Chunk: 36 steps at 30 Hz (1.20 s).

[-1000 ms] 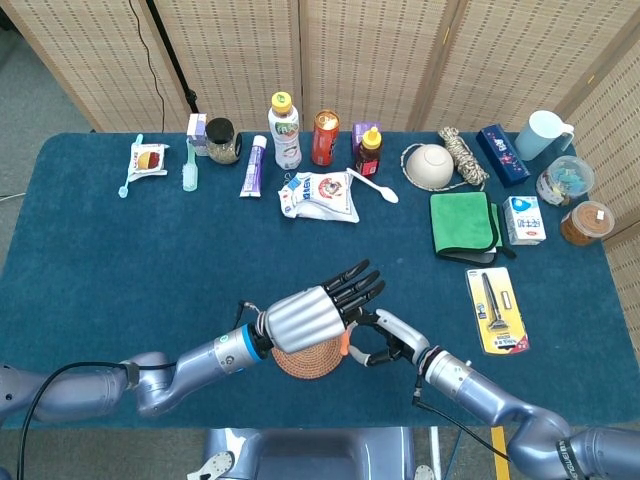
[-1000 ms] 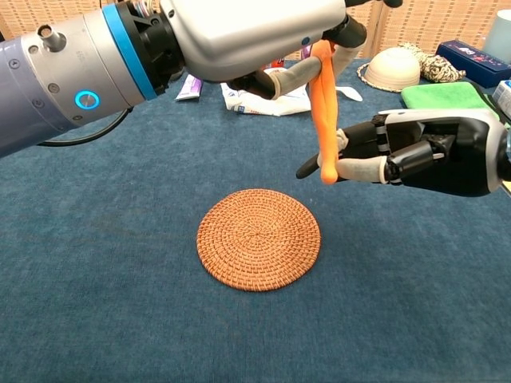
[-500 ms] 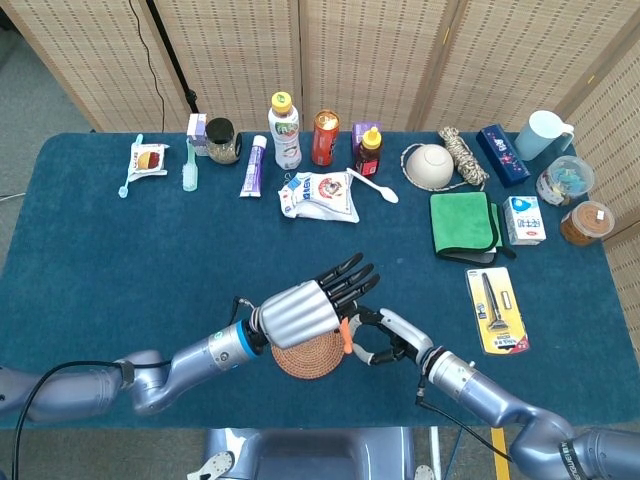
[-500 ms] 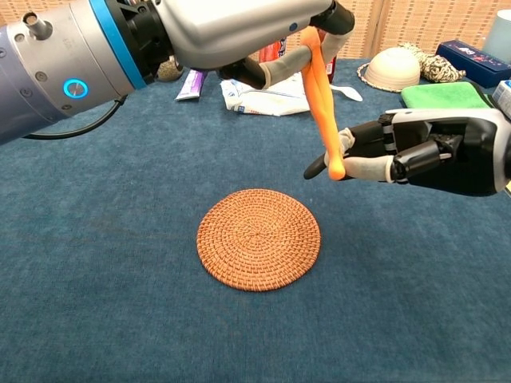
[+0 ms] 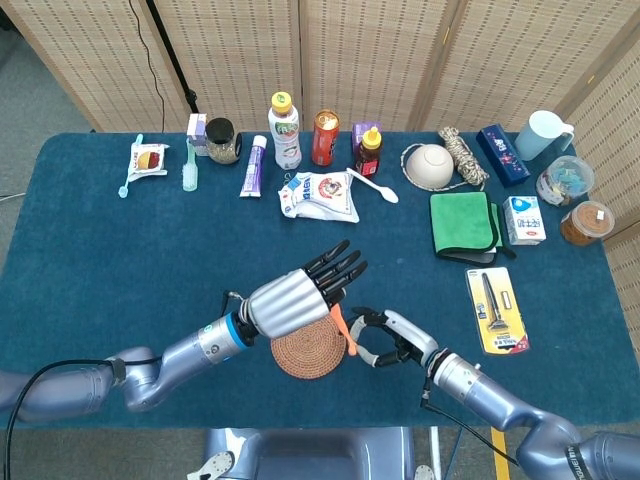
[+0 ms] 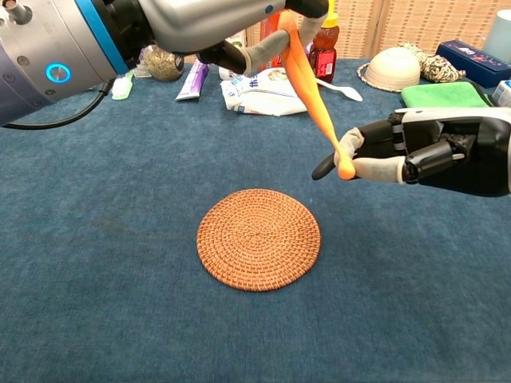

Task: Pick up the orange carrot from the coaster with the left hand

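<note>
The orange carrot (image 6: 311, 88) hangs tilted in the air above and to the right of the round woven coaster (image 6: 258, 238), which lies bare on the blue table. My left hand (image 6: 215, 20) grips the carrot's upper end from the left. My right hand (image 6: 423, 152) pinches the carrot's lower tip between thumb and a finger. In the head view, the left hand (image 5: 295, 298) covers the far part of the coaster (image 5: 305, 352). There a short piece of carrot (image 5: 343, 328) shows between it and the right hand (image 5: 385, 338).
Along the back stand a bottle (image 5: 285, 130), a can (image 5: 325, 137), a snack bag (image 5: 320, 195) and a white bowl (image 5: 430, 165). A green cloth (image 5: 463, 222) and a razor pack (image 5: 497, 308) lie to the right.
My left hand has risen and moved left with the carrot's top, so the carrot leans more. The right hand has shifted slightly right, still on the tip.
</note>
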Each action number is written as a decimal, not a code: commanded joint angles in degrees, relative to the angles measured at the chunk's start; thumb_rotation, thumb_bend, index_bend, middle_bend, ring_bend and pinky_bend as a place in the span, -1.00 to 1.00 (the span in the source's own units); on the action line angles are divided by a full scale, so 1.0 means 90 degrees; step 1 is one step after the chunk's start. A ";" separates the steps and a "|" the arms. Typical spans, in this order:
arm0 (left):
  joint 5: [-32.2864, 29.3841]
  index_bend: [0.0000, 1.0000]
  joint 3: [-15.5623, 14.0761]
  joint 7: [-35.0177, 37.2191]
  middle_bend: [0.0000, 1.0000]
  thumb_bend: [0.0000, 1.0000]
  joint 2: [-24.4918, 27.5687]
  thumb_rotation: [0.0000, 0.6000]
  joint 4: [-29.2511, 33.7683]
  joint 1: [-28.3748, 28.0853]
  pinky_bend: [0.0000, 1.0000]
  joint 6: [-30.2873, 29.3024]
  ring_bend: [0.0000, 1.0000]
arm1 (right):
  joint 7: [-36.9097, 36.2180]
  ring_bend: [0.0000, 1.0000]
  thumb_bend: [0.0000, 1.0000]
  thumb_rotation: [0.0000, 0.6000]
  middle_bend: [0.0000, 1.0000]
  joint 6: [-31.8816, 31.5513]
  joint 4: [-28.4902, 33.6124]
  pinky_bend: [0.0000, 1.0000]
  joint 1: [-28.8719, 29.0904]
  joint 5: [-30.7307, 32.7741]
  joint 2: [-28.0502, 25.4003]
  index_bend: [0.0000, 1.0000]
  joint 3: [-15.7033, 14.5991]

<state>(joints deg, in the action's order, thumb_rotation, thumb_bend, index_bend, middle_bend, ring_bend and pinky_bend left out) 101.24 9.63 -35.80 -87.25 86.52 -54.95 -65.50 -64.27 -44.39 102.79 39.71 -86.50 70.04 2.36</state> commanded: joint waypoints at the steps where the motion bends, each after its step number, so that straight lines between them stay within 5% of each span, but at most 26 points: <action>1: -0.0021 0.36 0.0019 0.0005 -0.73 0.16 0.0047 1.00 0.0002 0.0025 -1.00 -0.0031 -0.98 | -0.0001 -0.92 0.03 1.00 -0.37 -0.0018 0.0003 -1.00 -0.0008 -0.0014 -0.0013 0.49 -0.0014; 36: -0.0185 0.36 -0.0016 0.0654 -0.73 0.16 0.1394 1.00 -0.0335 0.0830 -1.00 -0.0847 -0.98 | -0.0211 -0.89 0.03 1.00 -0.37 -0.0225 0.0006 -1.00 -0.0129 -0.0197 -0.0287 0.48 -0.0272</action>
<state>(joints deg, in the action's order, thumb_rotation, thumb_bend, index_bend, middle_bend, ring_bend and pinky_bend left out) 99.77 9.48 -29.93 -74.90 83.57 -47.66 -73.09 -66.15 -46.39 102.84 38.54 -88.25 67.47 -0.08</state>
